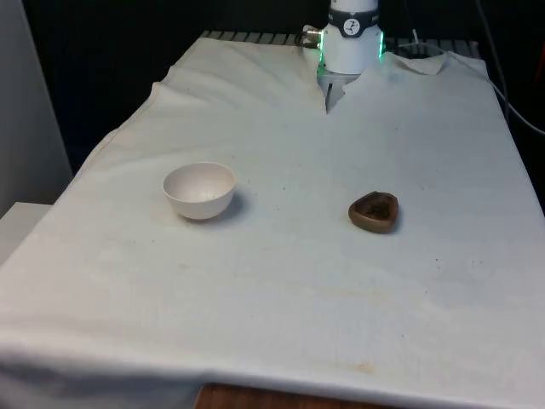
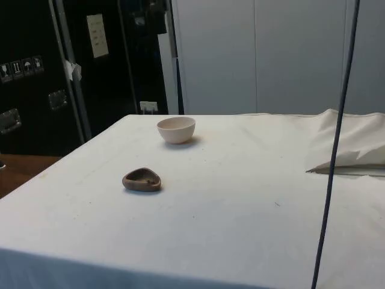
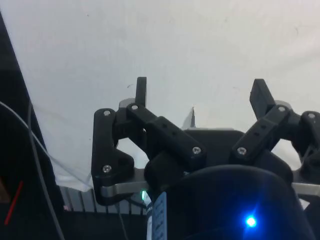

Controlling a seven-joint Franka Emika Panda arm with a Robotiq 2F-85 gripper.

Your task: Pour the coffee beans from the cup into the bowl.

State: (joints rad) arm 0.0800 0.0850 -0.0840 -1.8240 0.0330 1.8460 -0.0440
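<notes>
Front view's left has the bowl (image 1: 199,190), well apart from the brown cup (image 1: 374,211); the hand (image 3: 201,90) hangs open over bare counter (image 1: 281,281).

So the bench (image 1: 255,399) is covered by a white cloth (image 1: 281,298), and a bit of brown wood peeks out under its near edge. The cloth's kinda grubby, with a faint brownish stain (image 1: 364,366) close to that edge and tiny dark specks here and there. At the far end there's a slit (image 1: 327,102) in it, and in the side view it bunches into a rumpled fold (image 2: 355,144). A thin black cable (image 2: 337,150) hangs straight down in front of that fold. Behind are dark cabinets (image 2: 36,90) with a pale paper label (image 2: 97,35), little stickers (image 2: 21,67) and a metal handle (image 2: 9,120), next to pale wall panels (image 2: 271,54).
</notes>
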